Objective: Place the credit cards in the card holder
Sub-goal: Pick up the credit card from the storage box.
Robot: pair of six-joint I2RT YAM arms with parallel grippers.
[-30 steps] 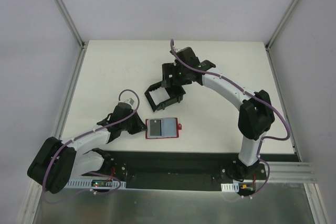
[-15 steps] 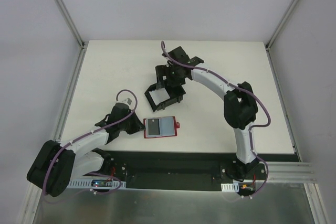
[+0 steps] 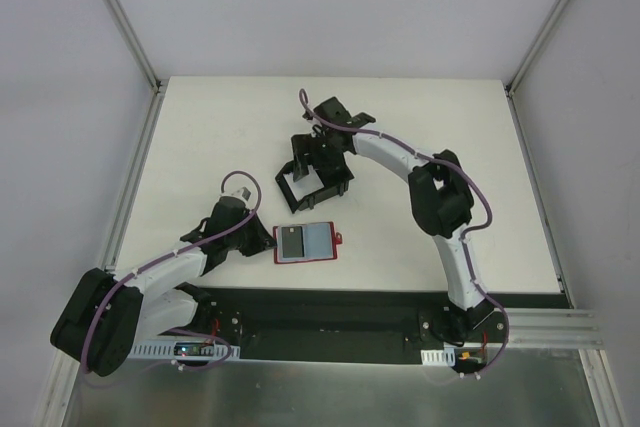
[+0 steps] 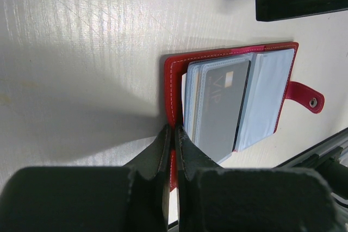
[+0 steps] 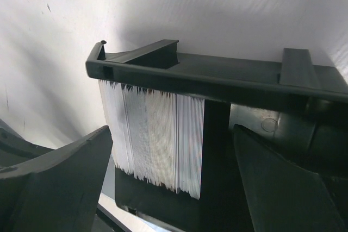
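Nearest the arms' bases, the left gripper point(image 3: 268, 238) lies low over the white table point(image 3: 450, 117), its two fingers point(image 4: 187, 153) pressed together on the left edge of the card holder point(image 3: 307, 242), so the red cover is pinched between them. The card holder lies open and flat on the table just beyond the near edge, its red cover down and its pale blue-grey sleeves facing up. A grey card point(image 4: 223, 107) sits in the sleeve on the side nearer the left gripper, and the sleeve on the far side shows only pale plastic. The red snap tab point(image 4: 304, 99) sticks out from the edge opposite the pinched one and rests on the table. Farther back, near but apart from the card holder, stands the black box point(image 5: 217, 77), open-sided, with a dark rim running across its top. Inside it the credit cards point(image 5: 157, 139) stand on edge as a tight pale stack, their thin edges showing as fine lines, pushed toward one side of the box with dark empty space next to them. The right arm arches over from its base to this box, and the right gripper point(image 3: 318, 155) hovers at it with its fingers spread wide apart, one on each side of the stack in the wrist view. Neither finger touches the cards, and nothing is held between them.
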